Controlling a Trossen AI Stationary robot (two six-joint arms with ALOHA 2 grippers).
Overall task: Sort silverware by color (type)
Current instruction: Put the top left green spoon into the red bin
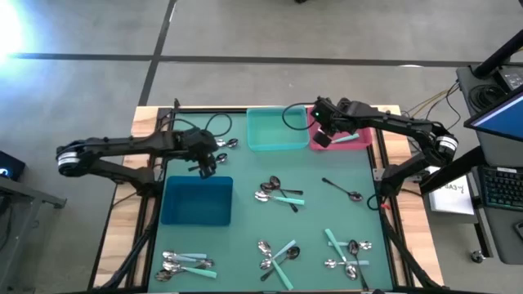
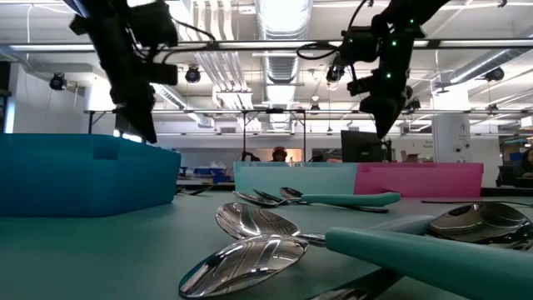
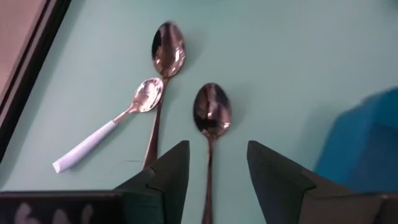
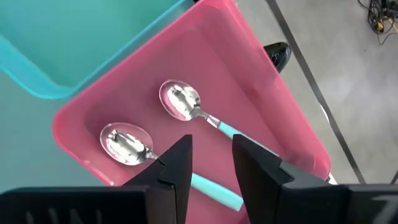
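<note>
Right gripper (image 4: 210,163) hiding spoon handles (image 4: 214,190)

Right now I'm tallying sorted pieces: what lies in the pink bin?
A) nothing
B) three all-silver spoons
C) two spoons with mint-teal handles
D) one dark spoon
C: the right wrist view shows two teal-handled spoons lying in the pink bin, just beyond the right tool.

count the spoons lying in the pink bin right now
2: both mint-teal plastic-handled spoons lie in the pink rectangular bin, one bowl nearer its middle, the other by a corner. The right end effector may hide more.
</note>
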